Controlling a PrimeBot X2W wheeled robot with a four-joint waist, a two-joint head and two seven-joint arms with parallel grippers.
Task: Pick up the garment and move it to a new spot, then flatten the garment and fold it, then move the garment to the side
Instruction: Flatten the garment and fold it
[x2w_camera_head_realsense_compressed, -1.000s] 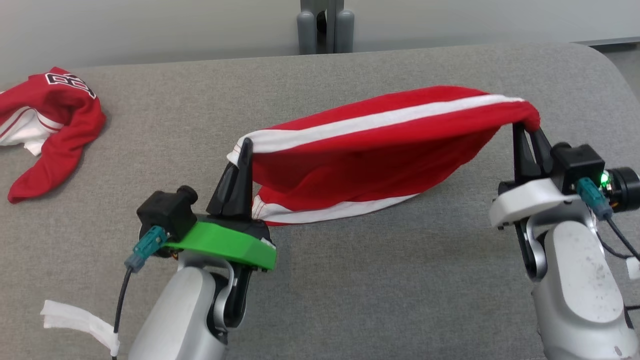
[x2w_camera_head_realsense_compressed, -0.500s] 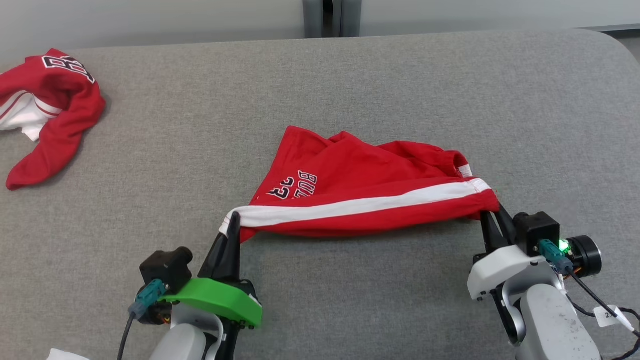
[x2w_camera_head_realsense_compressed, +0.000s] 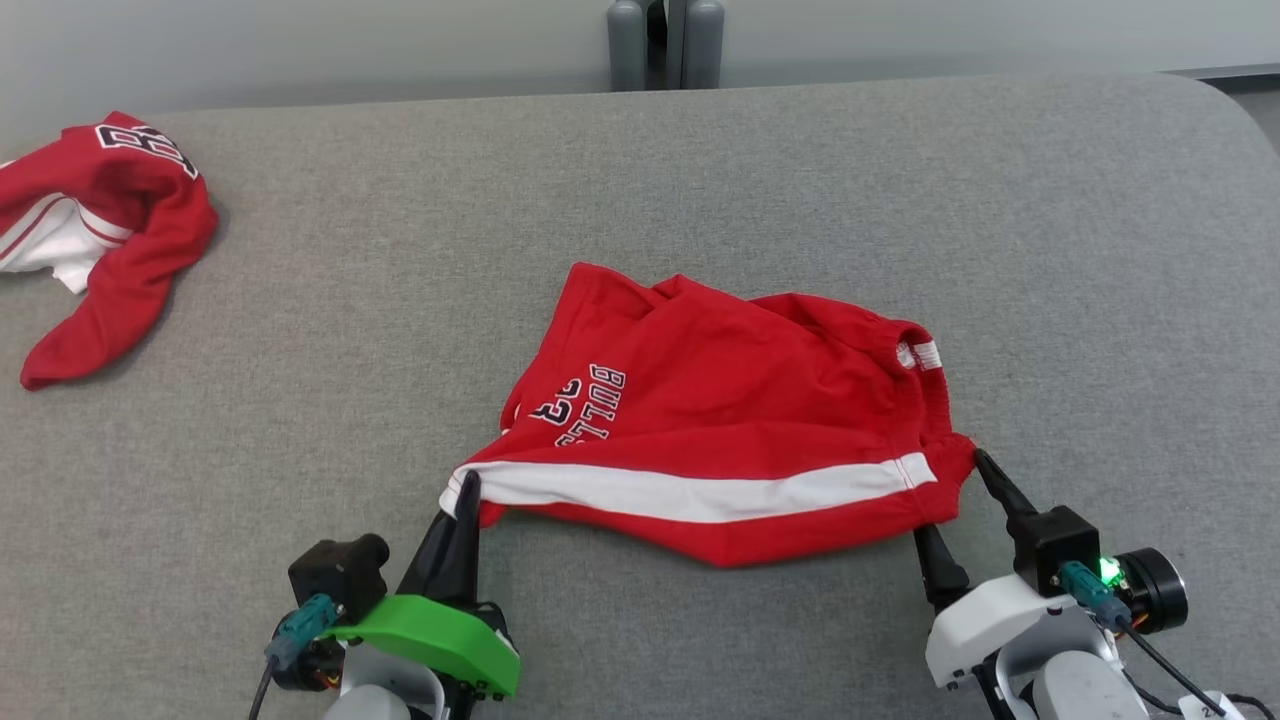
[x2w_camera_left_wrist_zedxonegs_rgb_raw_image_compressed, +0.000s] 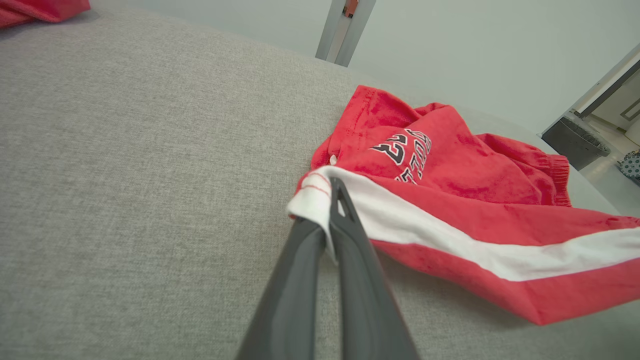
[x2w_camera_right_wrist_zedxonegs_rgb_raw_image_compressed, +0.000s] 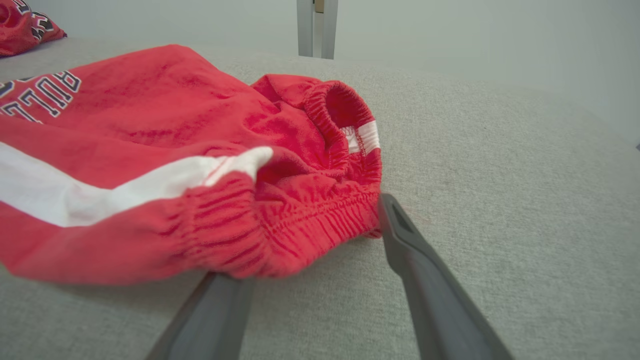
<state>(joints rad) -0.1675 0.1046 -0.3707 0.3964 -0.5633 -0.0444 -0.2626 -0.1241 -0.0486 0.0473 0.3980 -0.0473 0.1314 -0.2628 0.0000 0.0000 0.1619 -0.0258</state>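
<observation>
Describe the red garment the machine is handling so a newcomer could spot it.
On the grey table, look at the near middle. The red shorts lie there, one corner pinched in the left claw. Unlike the red garment crumpled far left, they show a long white stripe.

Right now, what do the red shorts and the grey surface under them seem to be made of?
The red shorts look like soft matte knit, probably cotton or a blend: they crease loosely, and the waistband is gathered elastic. The grey surface looks like matte woven upholstery cloth, its fine weave visible up close.
</observation>
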